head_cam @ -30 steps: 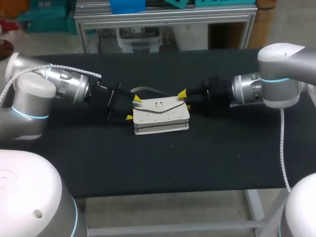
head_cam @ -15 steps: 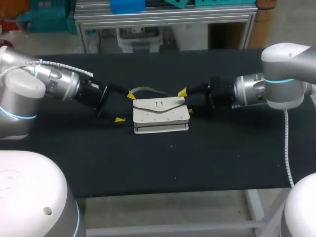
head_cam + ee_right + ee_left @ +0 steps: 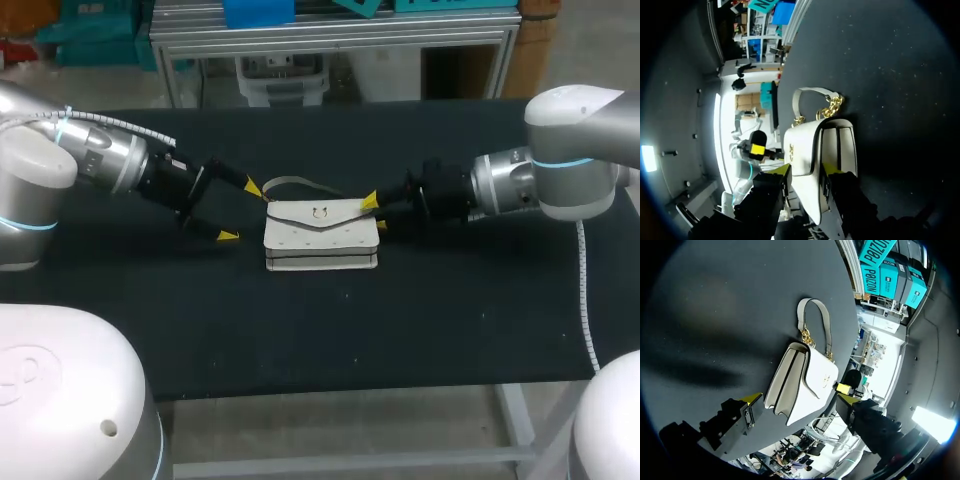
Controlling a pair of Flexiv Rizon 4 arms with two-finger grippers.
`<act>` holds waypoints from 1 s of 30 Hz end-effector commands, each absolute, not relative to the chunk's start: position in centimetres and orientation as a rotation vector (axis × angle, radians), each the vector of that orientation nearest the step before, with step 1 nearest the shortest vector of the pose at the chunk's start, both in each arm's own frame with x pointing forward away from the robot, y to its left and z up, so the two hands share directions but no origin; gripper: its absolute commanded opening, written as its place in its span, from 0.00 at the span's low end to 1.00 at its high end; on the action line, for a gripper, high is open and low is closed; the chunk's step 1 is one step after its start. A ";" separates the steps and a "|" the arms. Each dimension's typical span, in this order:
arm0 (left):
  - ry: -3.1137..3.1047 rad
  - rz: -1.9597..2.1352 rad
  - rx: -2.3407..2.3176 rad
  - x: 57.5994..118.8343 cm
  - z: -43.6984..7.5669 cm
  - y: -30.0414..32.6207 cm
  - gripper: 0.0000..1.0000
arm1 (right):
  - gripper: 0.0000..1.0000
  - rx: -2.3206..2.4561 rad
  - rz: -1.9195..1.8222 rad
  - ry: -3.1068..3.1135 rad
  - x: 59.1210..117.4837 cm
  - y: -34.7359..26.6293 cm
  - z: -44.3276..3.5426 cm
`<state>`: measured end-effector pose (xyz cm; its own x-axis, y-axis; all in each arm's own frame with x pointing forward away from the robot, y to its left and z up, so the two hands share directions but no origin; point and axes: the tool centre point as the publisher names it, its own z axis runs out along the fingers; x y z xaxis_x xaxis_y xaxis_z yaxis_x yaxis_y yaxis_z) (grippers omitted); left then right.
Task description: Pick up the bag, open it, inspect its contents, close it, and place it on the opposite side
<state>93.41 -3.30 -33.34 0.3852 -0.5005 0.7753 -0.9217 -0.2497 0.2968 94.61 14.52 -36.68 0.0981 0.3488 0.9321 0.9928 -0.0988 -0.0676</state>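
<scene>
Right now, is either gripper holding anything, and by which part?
The right gripper grips the bag by its end nearest that arm, fingers on both sides. The left gripper is open, holding nothing.

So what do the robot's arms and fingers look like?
The left arm and right arm are fat silver tubes with thin blue rings and white curly cables. The left gripper and right gripper are black with yellow tips.

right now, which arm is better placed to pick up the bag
Right. The right gripper has its fingers on both sides of the bag at one end; the left gripper stands open, apart from it.
</scene>
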 end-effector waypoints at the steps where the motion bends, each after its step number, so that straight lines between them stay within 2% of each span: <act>1: -1.239 0.685 1.901 93.9 -33.1 -2.8 1.00 | 0.15 -1.579 -0.994 -1.369 94.8 14.8 -37.0; 4: -1.239 0.678 1.917 94.1 -33.0 -2.6 1.00 | 0.00 -1.581 -0.981 -1.372 94.6 14.7 -37.2; 9: -1.270 0.657 1.932 94.3 -33.0 -2.2 1.00 | 0.00 -1.579 -0.976 -1.401 94.7 14.1 -37.4; 23: -1.399 0.651 1.945 94.4 -32.6 -0.9 1.00 | 0.00 -1.641 -1.032 -1.429 98.7 7.6 -37.5; 25: -1.398 0.653 1.950 94.4 -32.6 -0.9 1.00 | 0.75 -1.648 -1.034 -1.415 98.5 7.9 -37.4; 26: -1.398 0.653 1.952 94.4 -32.6 -0.9 1.00 | 0.81 -1.642 -1.034 -1.415 98.3 8.1 -37.4; 28: -1.400 0.652 1.956 94.4 -32.6 -0.8 1.00 | 0.76 -1.639 -1.033 -1.412 97.9 8.5 -37.5; 30: -1.400 0.650 1.959 94.4 -32.6 -0.7 1.00 | 0.49 -1.634 -1.032 -1.409 97.6 8.7 -37.5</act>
